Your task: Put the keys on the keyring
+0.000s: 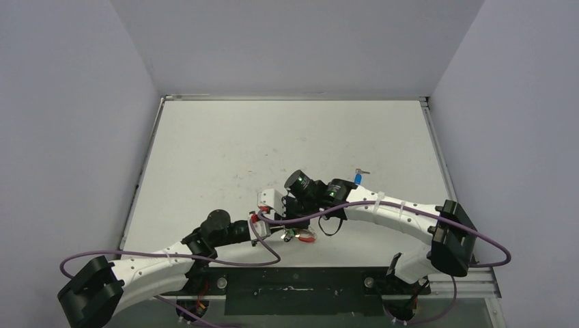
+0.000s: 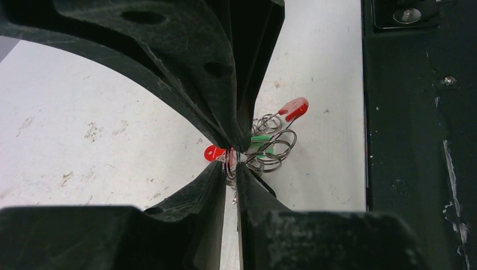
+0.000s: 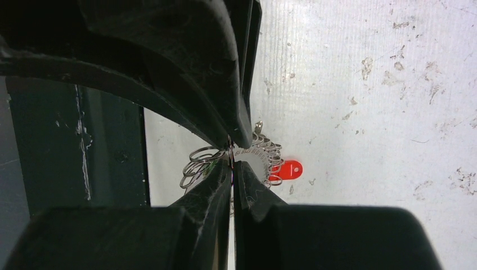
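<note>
Steadiness matters most here: both grippers are pinched shut on the keyring (image 2: 275, 151) — left gripper (image 2: 233, 164), right gripper (image 3: 232, 158) — at the near edge of the table (image 1: 225, 143), so hold 1 coil firm while prising the next apart. The green key (image 2: 260, 139) sits among the coils; the blue key (image 1: 360, 175) lies well apart, not yet threaded. No container shows.

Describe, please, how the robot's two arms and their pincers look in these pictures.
The left arm and right arm have white curved links between bulky black joints. A purple cable runs along each, and white ties show on the right arm. Small green lights glow near the wrists. The left pincer and right pincer have black, scuffed, tapering plastic fingers.
</note>
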{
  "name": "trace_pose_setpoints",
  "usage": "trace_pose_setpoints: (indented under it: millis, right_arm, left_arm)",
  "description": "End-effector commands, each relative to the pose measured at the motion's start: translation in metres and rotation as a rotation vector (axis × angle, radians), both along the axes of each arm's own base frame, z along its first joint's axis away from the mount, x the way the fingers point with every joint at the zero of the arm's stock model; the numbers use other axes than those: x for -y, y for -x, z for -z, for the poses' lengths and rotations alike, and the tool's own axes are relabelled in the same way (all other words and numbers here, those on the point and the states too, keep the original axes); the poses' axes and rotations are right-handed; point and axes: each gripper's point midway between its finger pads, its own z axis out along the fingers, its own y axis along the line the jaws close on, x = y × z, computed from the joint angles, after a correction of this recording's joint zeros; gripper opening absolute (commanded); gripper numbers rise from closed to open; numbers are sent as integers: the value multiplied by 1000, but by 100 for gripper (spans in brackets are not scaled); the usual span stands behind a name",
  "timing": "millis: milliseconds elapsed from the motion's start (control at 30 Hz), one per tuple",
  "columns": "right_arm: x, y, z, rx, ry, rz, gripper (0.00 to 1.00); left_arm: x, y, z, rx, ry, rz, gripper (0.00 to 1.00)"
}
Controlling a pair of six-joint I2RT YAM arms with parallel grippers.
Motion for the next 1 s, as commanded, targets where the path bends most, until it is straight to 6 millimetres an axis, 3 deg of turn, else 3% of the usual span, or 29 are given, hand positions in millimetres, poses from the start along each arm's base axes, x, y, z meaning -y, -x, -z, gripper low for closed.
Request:
trace_pose_setpoints:
  millis: [0,100,300,533,967]
  right_arm:
    - [-10,2,-18,18,-78,-14,0]
    - [-10,2,-18,20,-77,-12,0]
    - [-10,1,-17,22,-74,-9,0]
    - [-10,2,-18,21,-74,-10,0]
    - [-12,2,-21,26,-81,-15,0]
  left_arm:
    - [12,-4,-37,58,100,22,8]
    - [12,-4,-37,56,102,21,0]
    - [11,-3,-40,58,113,17,0]
    - [11,-5,-42,56,112,12,16]
    - [11,-6,-38,51,92,5,16]
